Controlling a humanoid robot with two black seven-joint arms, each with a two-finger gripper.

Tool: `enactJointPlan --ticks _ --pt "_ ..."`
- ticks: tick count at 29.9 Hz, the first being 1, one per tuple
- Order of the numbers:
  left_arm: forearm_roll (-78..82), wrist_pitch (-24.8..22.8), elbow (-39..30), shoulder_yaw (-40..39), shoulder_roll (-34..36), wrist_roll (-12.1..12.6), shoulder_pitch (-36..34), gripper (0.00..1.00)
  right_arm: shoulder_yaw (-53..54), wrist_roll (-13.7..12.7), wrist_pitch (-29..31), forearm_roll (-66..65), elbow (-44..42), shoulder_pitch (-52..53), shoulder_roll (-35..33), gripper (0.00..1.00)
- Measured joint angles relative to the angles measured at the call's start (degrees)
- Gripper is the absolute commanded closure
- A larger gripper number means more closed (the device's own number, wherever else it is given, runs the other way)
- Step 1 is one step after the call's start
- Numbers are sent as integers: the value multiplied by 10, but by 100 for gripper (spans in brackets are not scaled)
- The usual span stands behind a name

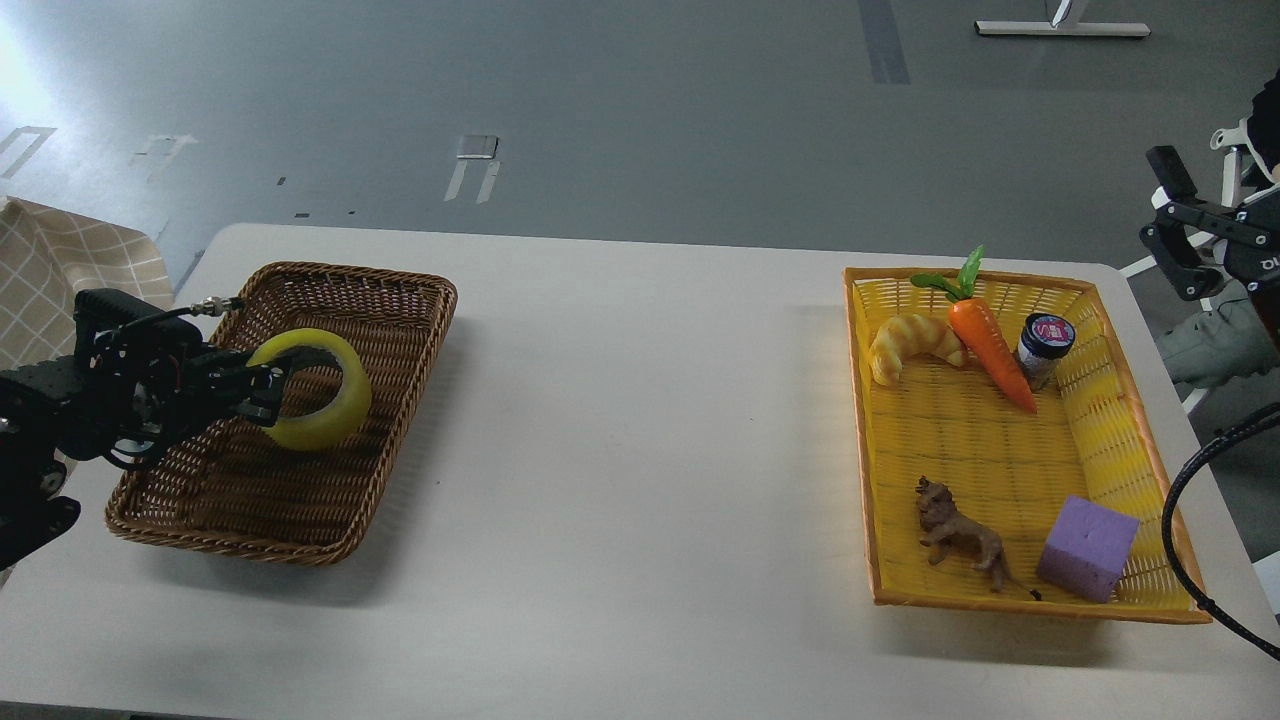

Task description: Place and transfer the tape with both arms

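The yellow tape roll (335, 410) lies low inside the brown wicker basket (400, 330) at the table's left, flat side tilted up. My left gripper (268, 390) is shut on the roll's left wall, one finger through the core. It reaches in over the basket's left rim. My right gripper (1180, 235) is raised off the table's far right edge, well away from the tape. Its fingers look spread and hold nothing.
A yellow plastic basket (870, 440) at the right holds a croissant (912, 345), a carrot (985, 340), a small jar (1043, 345), a toy lion (960, 535) and a purple foam cube (1088, 548). A black cable (1180, 500) loops at the right edge.
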Motion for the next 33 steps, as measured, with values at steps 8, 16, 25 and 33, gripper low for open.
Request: enactJointPlan --ticks 8,16,25,33 --pt "0 21 42 0 -5 -29 3 12 1 0 0 -1 1 -5 -2 0" --pt "-5 42 63 0 -9 -140 4 2 1 0 0 -7 5 -5 -2 0" --pt "-32 74 101 -7 -8 -152 -2 2 0 0 0 -11 8 -5 -2 0" --pt "-98 133 126 -14 -53 -154 -68 2 1 0 0 -11 15 -5 -2 0"
